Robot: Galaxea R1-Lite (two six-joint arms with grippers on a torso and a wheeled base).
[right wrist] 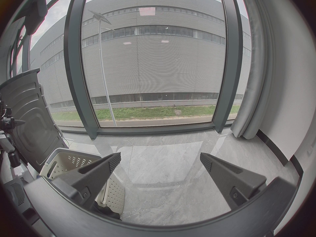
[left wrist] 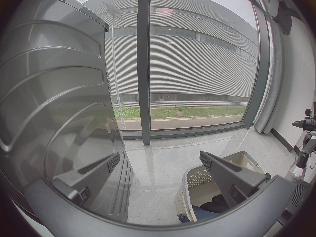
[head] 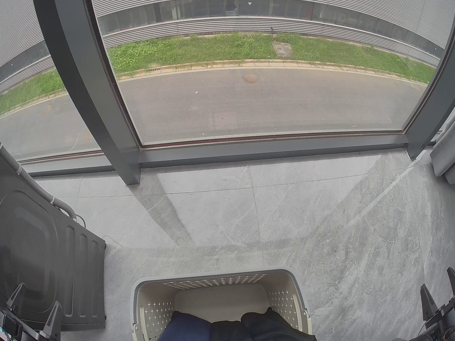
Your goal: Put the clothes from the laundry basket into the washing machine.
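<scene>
A cream laundry basket (head: pixel 147 304) stands on the floor just in front of me, holding a navy garment (head: pixel 187 328) and black clothes (head: pixel 268 327). The grey washing machine (head: pixel 42 261) stands to the left of the basket, its ribbed panel facing me. My left gripper (head: pixel 38 297) hangs open and empty beside that panel, left of the basket. In the left wrist view the left gripper (left wrist: pixel 159 157) has the washing machine (left wrist: pixel 49 92) close on one side and the basket (left wrist: pixel 192 181) on the other. My right gripper (right wrist: pixel 160 158) is open and empty, right of the basket (right wrist: pixel 65 157).
A floor-to-ceiling window with a dark pillar (head: pixel 90 86) runs across the far side. A grey curtain (head: pixel 443 155) hangs at the right. Bare grey tile floor (head: pixel 265 209) lies between the basket and the window.
</scene>
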